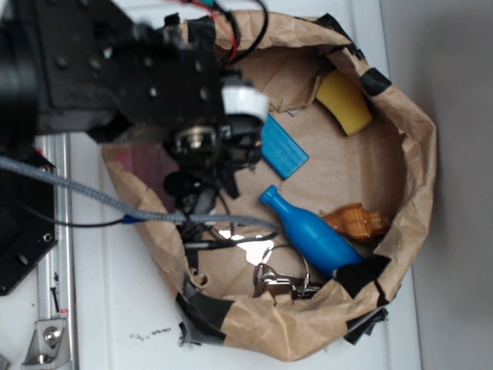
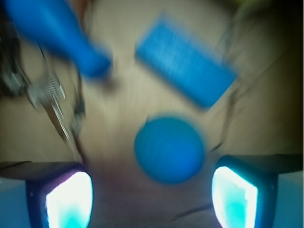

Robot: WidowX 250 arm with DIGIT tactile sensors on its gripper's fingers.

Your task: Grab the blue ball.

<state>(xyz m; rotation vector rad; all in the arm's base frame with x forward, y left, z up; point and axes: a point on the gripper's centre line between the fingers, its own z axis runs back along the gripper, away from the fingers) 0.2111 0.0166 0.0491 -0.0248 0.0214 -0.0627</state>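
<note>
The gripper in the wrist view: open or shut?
Open. The gripper has its two fingers spread wide apart, with the blue ball lying free between them.

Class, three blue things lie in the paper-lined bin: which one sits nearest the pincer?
The blue ball: in the wrist view it lies just ahead of the open pincer, between its fingertips. The blue bottle and the flat blue block lie farther off.

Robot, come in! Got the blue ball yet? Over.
End effector open, ball not gripped. Blue ball sits between its fingers. Nothing blocking it.
</note>
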